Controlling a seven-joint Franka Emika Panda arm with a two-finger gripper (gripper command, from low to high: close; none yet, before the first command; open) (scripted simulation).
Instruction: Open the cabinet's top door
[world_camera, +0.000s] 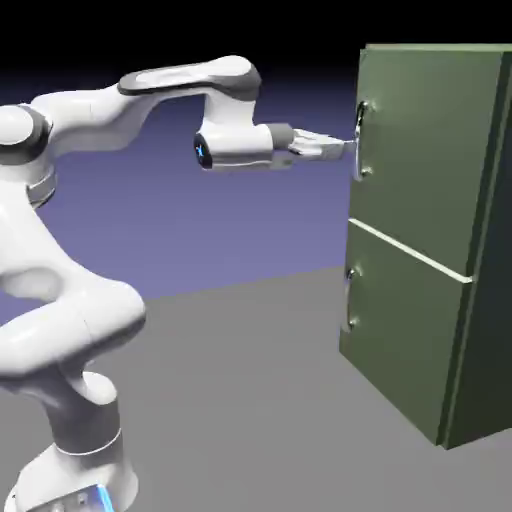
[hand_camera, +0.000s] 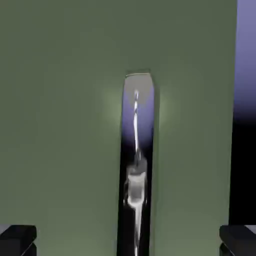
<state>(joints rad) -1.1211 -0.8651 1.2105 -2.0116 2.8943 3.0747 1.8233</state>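
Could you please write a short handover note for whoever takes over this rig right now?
Tool: open and empty, held level at the top door's handle. In the hand view the handle sits centred between the fingertips, which stand wide apart.
Cabinet: upright on the floor; top door looks shut, as does the lower door.
Done: tool lined up with the handle.
Left: close on the handle, then pull the top door open. Whether the fingers already reach past the bar cannot be told.

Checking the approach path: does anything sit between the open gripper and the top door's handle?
Nothing visible does. The gripper points level at the top door's handle, whose bar runs centred between the spread fingertips.
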